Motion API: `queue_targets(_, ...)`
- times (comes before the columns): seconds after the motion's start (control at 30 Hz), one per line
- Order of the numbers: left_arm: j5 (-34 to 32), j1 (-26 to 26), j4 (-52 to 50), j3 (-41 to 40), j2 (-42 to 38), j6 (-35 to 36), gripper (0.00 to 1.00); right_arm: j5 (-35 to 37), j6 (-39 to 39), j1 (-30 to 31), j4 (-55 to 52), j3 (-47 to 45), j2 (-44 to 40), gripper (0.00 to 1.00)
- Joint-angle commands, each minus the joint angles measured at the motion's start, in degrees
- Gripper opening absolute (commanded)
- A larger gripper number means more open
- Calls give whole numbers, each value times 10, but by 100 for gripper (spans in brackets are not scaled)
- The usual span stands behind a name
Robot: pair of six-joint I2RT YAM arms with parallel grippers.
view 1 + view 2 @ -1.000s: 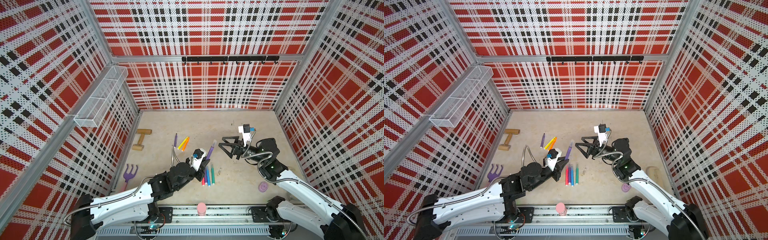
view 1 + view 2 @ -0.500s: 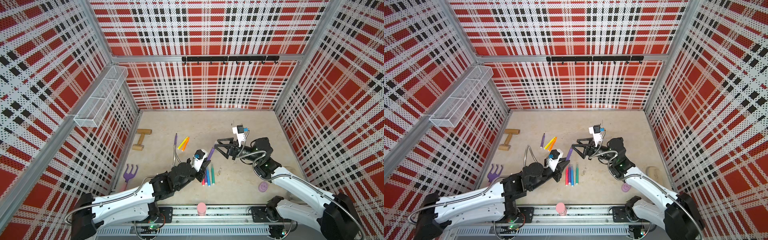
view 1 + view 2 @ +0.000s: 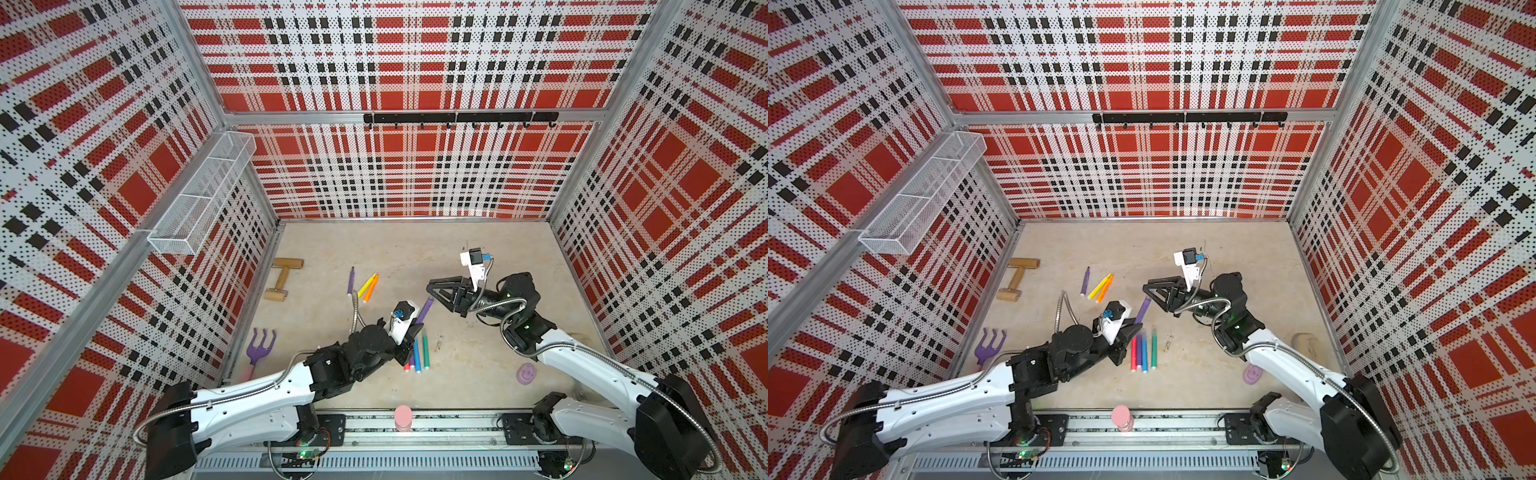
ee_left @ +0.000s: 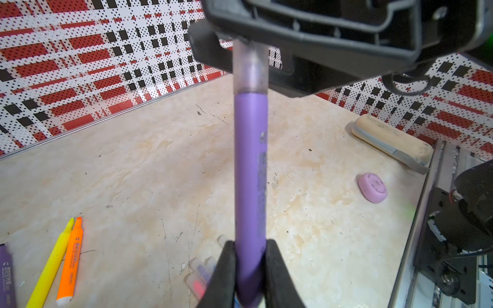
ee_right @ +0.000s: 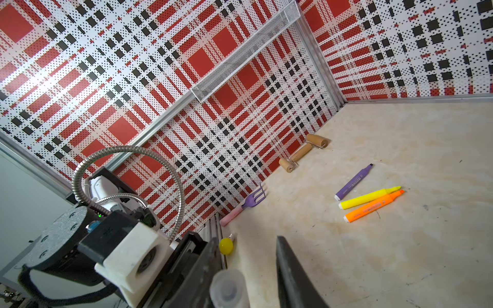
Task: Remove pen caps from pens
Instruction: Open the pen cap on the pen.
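Beige tabletop [image 3: 478, 249] bore seven slim felt markers [image 3: 426, 351]; left gripper [image 4: 249, 248] pinched an eighth purple marker [image 4: 249, 165], right gripper [image 5: 245, 248], jaws parted, straddling its translucent cap [image 5: 228, 286] at one o'clock.

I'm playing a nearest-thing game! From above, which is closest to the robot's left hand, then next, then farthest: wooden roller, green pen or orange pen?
1. Green pen: lying right beside the left hand, toward the front.
2. Orange pen: a bit farther, toward the back and left.
3. Wooden roller: farthest, way over on the left side.

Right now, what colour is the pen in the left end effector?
The pen is purple, its cap pale and see-through; left wrist view shows it best.
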Motion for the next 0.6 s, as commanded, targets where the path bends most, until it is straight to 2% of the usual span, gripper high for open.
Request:
queue_targets(0.0, -6, -1, 9, 20, -15, 6, 0, -3, -2, 3, 26, 14, -1, 40)
queue_targets(0.1, -5, 0, 10, 19, -14, 6, 0, -4, 0, 3, 27, 12, -2, 51)
queue_targets(0.37, -11, 10, 12, 22, -7, -1, 0, -1, -3, 3, 22, 11, -4, 64)
queue_targets(0.5, -11, 15, 6, 28, 0, -7, 0, -12, -4, 3, 28, 13, 0, 65)
queue_targets(0.53, -11, 16, 6, 30, 1, -9, 0, -13, -3, 3, 29, 13, 0, 64)
queue_targets(0.57, -11, 16, 5, 30, 2, -9, 0, -15, -5, 4, 29, 13, 0, 58)
